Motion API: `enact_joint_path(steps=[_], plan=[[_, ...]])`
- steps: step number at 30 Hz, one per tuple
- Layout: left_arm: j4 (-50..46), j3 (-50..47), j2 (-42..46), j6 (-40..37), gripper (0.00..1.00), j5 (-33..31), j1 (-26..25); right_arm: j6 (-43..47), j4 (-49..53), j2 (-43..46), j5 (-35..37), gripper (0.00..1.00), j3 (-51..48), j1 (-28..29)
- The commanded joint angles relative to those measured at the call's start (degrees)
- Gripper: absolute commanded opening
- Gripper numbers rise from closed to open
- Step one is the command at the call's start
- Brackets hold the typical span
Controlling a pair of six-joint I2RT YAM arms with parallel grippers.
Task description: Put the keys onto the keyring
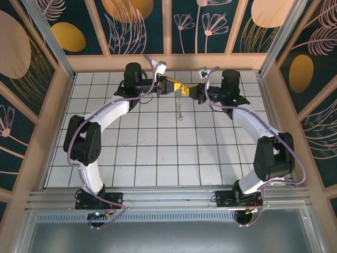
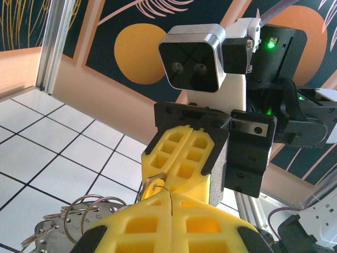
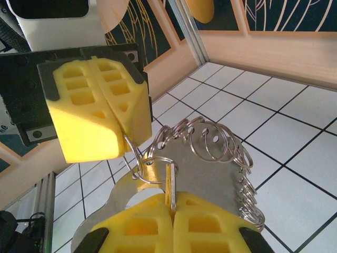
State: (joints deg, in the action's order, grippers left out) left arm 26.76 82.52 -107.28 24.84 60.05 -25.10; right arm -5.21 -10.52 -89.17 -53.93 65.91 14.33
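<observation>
Left end effector [image 1: 176,85] and right end effector [image 1: 190,88] meet tip to tip above the far middle of the white-tiled tabletop [image 1: 158,153]. Both sets of yellow fingers are clenched. The keyring [image 1: 180,105] hangs between them; from above it reads as a thin, bumpy silver strand dropping straight down. Its lower end hangs clear of the tiles.

Seen from the right wrist, the keyring [image 3: 210,179] is a flat, silvery-grey metal plate with a curved outline. Small round holes are punched along its edge. Nearly every hole carries a bright steel split ring, and the rings overlap one another in a row that follows the rim, which gives it a beaded look. The right end effector [image 3: 172,203] pinches one split ring [image 3: 158,167] at the plate's near end. The left end effector [image 3: 120,124] grips a second ring [image 3: 134,153] just beside it, and the two loops overlap.

From the left wrist, the left end effector [image 2: 171,203] is pressed shut on a small ring [image 2: 152,184]. The right end effector [image 2: 179,176] is closed directly above it, almost touching. The plate and its bunched rings [image 2: 58,232] hang low at the left, tilted away from the fingers.
</observation>
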Motion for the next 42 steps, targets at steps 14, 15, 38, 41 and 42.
enact_joint_path(steps=[14,15,38,41,42], plan=[[2.4,0.1,1.8,-0.6,0.0,2.4,-0.3,-0.7,-1.4,-0.3,0.3,0.0,1.7,2.3],[2.3,0.0,1.8,-0.7,0.0,2.4,-0.3,-0.6,-1.4,-0.4,0.3,0.0,1.7,2.2],[2.5,0.2,1.7,-0.5,0.0,2.5,-0.4,-2.1,-3.6,1.1,-0.4,0.0,-0.4,-0.2],[2.6,0.1,1.6,-0.4,0.0,2.5,-0.4,-2.1,-3.3,0.4,-0.3,0.0,0.5,0.8],[2.5,0.2,1.7,-0.5,0.0,2.5,-0.4,-1.9,-3.0,0.2,-0.1,0.0,0.8,1.2]])
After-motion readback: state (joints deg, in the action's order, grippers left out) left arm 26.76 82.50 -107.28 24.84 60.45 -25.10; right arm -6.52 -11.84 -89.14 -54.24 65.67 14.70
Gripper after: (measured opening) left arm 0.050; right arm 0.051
